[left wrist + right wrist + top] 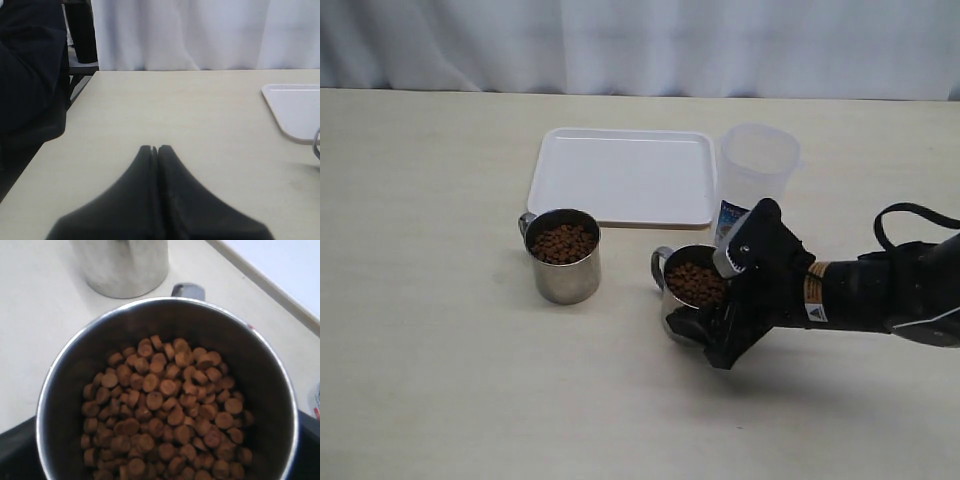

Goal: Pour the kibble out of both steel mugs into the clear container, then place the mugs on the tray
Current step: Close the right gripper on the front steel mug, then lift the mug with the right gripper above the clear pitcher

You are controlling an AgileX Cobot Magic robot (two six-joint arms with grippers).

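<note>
Two steel mugs stand on the table, each holding brown kibble. The left mug [563, 272] stands free in front of the white tray [625, 175]. My right gripper [712, 292] straddles the right mug [665, 268], its black fingers [15, 452] pressed against the wall on both sides; the mug's rim [170, 302] and kibble [165, 415] fill the right wrist view. The clear container [757, 170] stands empty just behind this mug, beside the tray. My left gripper [156, 148] is shut on nothing above bare table, outside the exterior view.
The other mug [122, 262] and the tray's edge [285, 265] show beyond the held mug. A tray corner [295, 110] lies ahead of the left gripper. A dark chair [30, 75] stands off the table's edge. A white curtain hangs behind.
</note>
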